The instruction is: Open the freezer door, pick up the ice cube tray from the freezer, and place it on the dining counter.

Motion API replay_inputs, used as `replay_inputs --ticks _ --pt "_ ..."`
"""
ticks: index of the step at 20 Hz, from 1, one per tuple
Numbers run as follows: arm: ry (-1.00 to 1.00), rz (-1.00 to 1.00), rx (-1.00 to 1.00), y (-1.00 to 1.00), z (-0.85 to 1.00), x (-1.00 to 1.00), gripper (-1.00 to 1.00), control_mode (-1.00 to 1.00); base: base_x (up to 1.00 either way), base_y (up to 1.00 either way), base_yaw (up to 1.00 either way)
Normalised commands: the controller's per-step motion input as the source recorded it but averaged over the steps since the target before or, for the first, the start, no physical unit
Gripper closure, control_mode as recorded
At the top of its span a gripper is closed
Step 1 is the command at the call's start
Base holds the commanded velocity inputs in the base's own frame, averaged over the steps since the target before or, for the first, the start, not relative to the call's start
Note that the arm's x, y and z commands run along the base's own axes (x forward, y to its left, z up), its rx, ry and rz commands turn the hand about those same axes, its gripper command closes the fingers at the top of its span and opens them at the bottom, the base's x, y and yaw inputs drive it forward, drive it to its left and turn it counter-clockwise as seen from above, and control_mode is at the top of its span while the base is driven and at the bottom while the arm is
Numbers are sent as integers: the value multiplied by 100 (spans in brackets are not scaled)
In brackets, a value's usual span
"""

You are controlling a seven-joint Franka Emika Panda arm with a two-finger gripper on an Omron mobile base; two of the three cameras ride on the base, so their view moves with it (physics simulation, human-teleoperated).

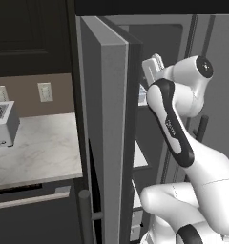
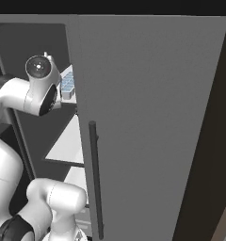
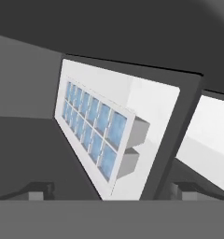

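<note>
Reaching into the freezer [image 1: 157, 43] for the ice cube tray [image 3: 93, 128]; freezer door [image 1: 109, 138] is already swung open, so step two is in hand. Tray sits on a white shelf [image 3: 151, 100], just left of centre in the hand view, untouched. Gripper [image 3: 109, 191] jaws are spread wide, holding nothing. Next, I'd judge: advance, straddle the tray's near end, close, lift clear of the shelf.
</note>
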Motion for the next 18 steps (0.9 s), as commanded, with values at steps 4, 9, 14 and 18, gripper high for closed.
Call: replay_inputs --ticks 4,9,14,18 --pt "6 0 0 0 -3 0 -100 -100 0 0 0" --pt "3 0 0 0 -11 3 -100 -100 0 0 0" --pt "1 0 0 0 -15 16 -100 -100 0 0 0" --pt "0 0 0 0 -14 19 -100 -100 0 0 0"
